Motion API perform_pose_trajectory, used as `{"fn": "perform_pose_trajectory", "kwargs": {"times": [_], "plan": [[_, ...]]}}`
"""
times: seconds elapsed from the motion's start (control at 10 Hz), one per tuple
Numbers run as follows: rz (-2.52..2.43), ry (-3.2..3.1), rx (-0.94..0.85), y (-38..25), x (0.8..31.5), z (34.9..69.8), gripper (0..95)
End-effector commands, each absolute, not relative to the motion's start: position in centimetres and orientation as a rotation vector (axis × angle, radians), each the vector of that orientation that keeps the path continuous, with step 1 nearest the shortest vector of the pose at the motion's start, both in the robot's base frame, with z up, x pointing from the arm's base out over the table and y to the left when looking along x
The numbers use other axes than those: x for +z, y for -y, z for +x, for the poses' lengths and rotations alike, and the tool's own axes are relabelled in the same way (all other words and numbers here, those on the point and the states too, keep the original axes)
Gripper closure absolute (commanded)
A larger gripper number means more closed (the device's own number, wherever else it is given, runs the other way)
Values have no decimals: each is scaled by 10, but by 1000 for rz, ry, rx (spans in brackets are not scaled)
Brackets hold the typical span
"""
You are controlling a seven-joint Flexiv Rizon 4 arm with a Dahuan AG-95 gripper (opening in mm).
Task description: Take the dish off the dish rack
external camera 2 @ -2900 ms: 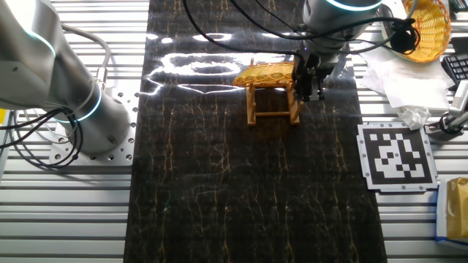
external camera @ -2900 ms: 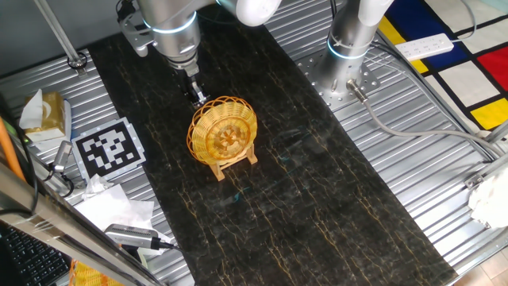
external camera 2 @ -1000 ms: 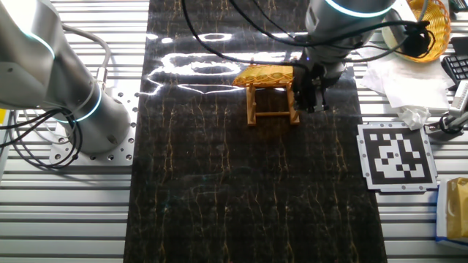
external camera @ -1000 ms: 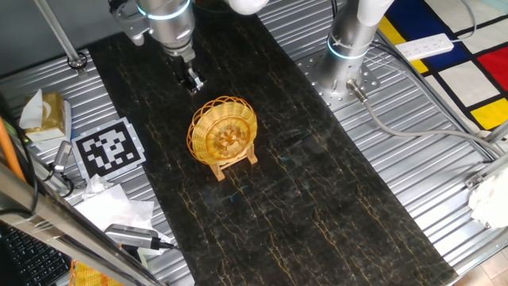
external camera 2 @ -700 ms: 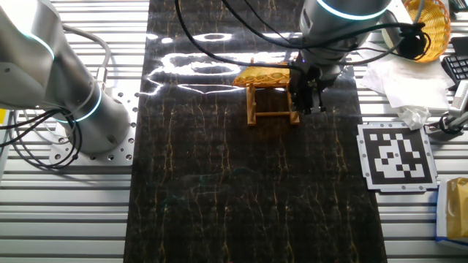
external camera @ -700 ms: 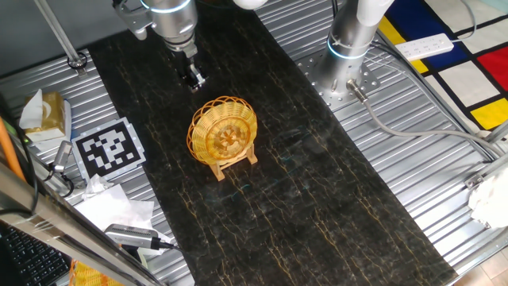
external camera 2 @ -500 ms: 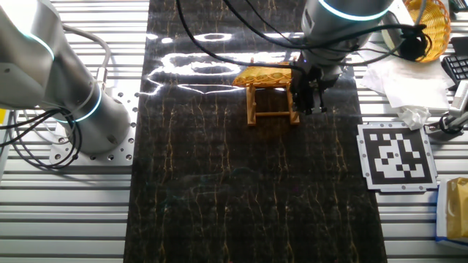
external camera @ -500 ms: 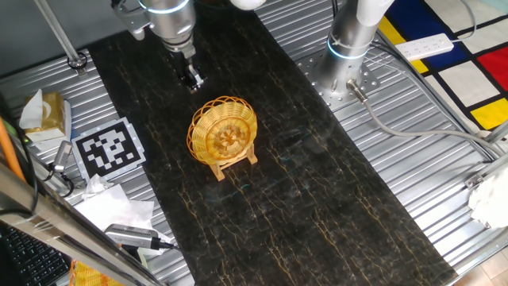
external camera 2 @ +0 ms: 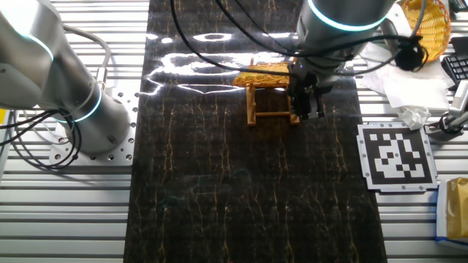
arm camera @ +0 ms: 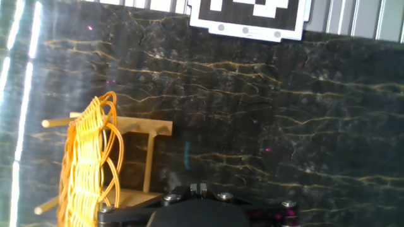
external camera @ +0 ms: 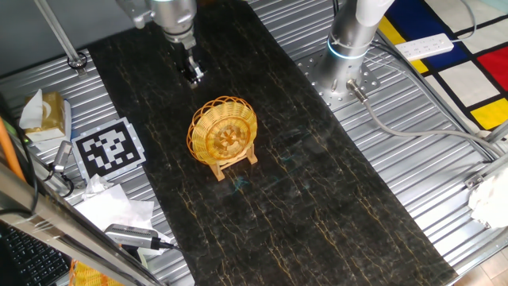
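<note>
The golden-yellow wicker dish (external camera: 224, 131) stands on edge in the small light-wood dish rack (external camera: 232, 163) at the middle of the dark marble mat. In the other fixed view the dish (external camera 2: 262, 73) leans across the rack's top (external camera 2: 272, 111). My gripper (external camera: 193, 74) hangs above the mat behind the dish, apart from its rim, with the fingers together and nothing in them. In the hand view the dish (arm camera: 85, 157) shows edge-on at the lower left, the rack (arm camera: 146, 133) beside it, and my gripper (arm camera: 197, 187) at the bottom edge.
A black-and-white marker card (external camera: 109, 148) lies left of the mat, also seen in the hand view (arm camera: 246, 16). A second arm's base (external camera: 349, 48) stands at the right. Tissue box (external camera: 48, 111), crumpled paper (external camera 2: 395, 80) and a wicker basket (external camera 2: 428, 22) sit off the mat.
My gripper has risen and drawn back from the dish's rim. The dish and rack have not moved.
</note>
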State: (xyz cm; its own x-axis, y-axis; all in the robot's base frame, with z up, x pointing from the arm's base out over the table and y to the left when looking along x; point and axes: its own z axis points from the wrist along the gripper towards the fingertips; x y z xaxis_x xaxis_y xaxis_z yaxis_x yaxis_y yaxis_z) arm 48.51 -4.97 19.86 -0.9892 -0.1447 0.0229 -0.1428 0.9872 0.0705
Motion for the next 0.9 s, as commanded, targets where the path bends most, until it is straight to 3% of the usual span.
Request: {"fn": "perform_pose_trajectory", "kwargs": {"times": [0.1, 0.6, 0.8, 0.9], "plan": [[87, 3099, -314, 51, 199, 485, 950], [40, 3104, -323, 51, 200, 485, 950], [19, 3100, -469, 51, 200, 485, 950], [6, 3104, -506, 51, 200, 485, 760]]}}
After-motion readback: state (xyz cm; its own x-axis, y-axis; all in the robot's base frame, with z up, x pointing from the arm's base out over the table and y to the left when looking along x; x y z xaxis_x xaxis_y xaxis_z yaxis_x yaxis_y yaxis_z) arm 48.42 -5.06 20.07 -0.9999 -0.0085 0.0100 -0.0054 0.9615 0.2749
